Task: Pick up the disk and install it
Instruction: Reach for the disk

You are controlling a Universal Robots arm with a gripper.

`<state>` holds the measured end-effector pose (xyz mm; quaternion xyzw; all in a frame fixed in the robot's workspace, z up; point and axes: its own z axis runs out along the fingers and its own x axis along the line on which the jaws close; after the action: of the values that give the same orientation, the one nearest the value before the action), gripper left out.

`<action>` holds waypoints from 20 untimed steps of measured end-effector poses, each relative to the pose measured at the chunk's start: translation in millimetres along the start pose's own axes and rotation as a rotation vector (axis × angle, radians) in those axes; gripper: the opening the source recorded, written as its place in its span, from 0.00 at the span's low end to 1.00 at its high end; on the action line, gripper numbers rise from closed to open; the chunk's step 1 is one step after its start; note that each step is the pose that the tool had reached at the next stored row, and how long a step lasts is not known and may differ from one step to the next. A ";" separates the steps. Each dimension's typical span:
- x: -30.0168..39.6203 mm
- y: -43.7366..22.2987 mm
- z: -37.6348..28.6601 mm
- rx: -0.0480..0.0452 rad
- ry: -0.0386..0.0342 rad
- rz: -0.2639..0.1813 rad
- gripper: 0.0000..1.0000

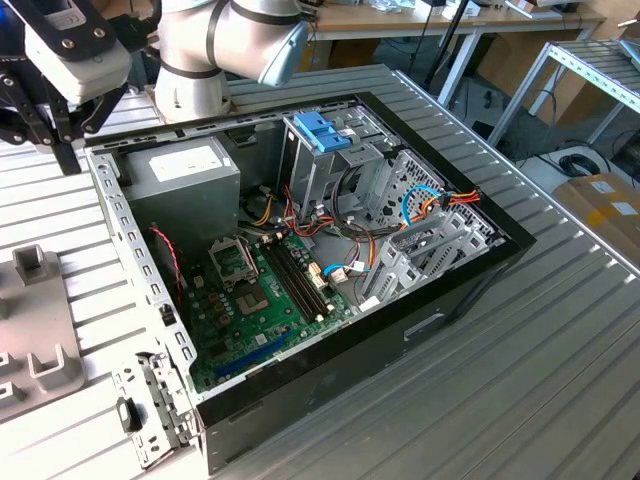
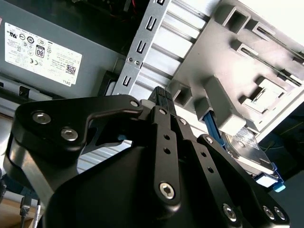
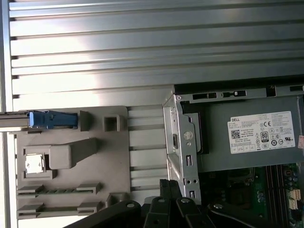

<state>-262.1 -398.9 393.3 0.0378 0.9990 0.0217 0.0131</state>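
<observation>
Tool closed, empty, near the disk.
It stands edgewise in a grey holder; best gripped squarely across its flat faces.

— What are we looking at underneath everything?
— We see a wide table of ribbed grey metal, running across most of the exterior view. In the first wrist view its slats catch a bright glare.
— And behind it?
— We make out a wooden bench top on white legs along the far edge, and a grey metal rack at the exterior view's right.
— The floor?
— We see a dark floor, with black cables coiled on it and a cardboard box near them. We find the light bright but uneven.
</observation>
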 end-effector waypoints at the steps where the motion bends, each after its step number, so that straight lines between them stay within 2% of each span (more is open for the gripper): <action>1: 0.9 -0.1 0.0 -0.0001 0.0000 0.000 0.10; 20: 22.9 -1.7 -0.6 0.0000 0.0000 0.000 0.10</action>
<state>-285.1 -398.9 393.3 0.0378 0.9990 0.0217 0.0131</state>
